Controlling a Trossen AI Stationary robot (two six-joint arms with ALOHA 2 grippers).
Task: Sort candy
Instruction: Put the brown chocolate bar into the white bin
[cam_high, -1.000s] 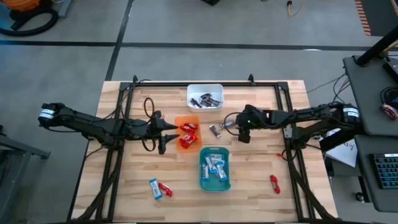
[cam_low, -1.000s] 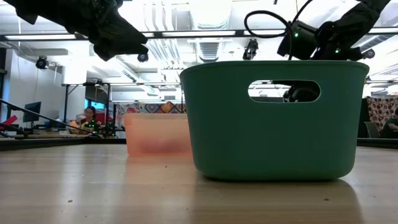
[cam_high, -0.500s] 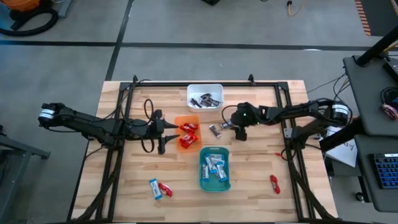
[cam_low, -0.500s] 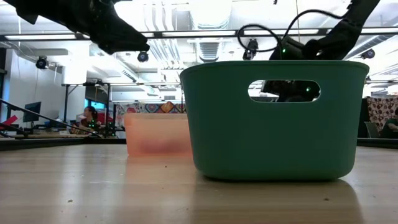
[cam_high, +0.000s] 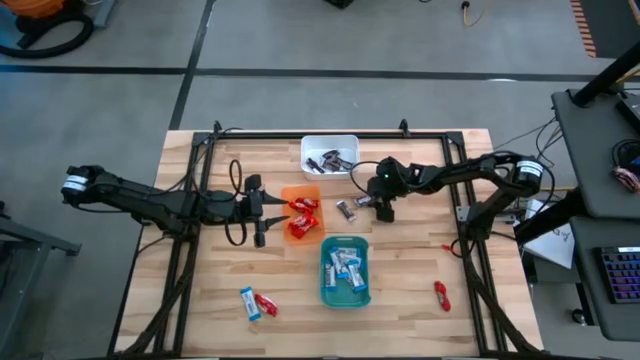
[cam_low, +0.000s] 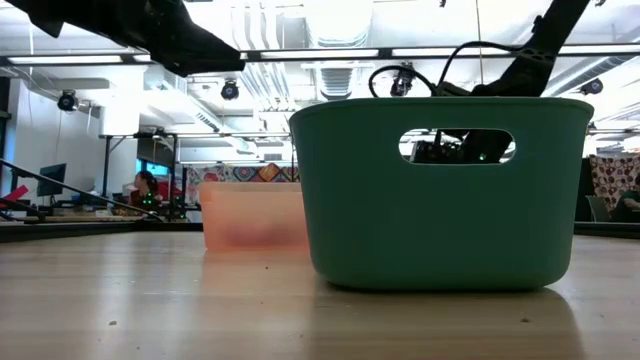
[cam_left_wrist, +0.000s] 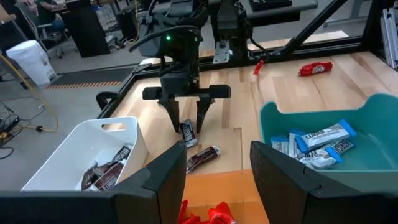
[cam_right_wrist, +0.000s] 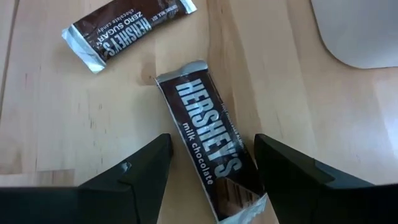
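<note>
My right gripper (cam_right_wrist: 211, 168) is open and points down over a dark brown Hershey's candy (cam_right_wrist: 208, 140) that lies flat on the wood. Its fingers stand on either side of the wrapper without touching it. The left wrist view shows the same gripper (cam_left_wrist: 186, 127) astride that candy (cam_left_wrist: 186, 132). A second dark candy (cam_right_wrist: 127, 31) lies just beyond. In the high view the right gripper (cam_high: 378, 205) sits right of the orange tray (cam_high: 302, 190). My left gripper (cam_high: 262, 207) waits open at the orange tray's left side.
The white tray (cam_high: 330, 142) holds dark candies, the orange tray red ones, and the teal tray (cam_high: 345, 290) blue-and-white ones. Loose candies lie near the front: a blue one (cam_high: 248, 303) and a red one (cam_high: 265, 304) at left, a red one (cam_high: 441, 294) at right.
My right gripper has moved toward the table's left and far side and come down over the dark candies beside the orange tray. It now stands astride one of them. The candies have stayed where they were.
</note>
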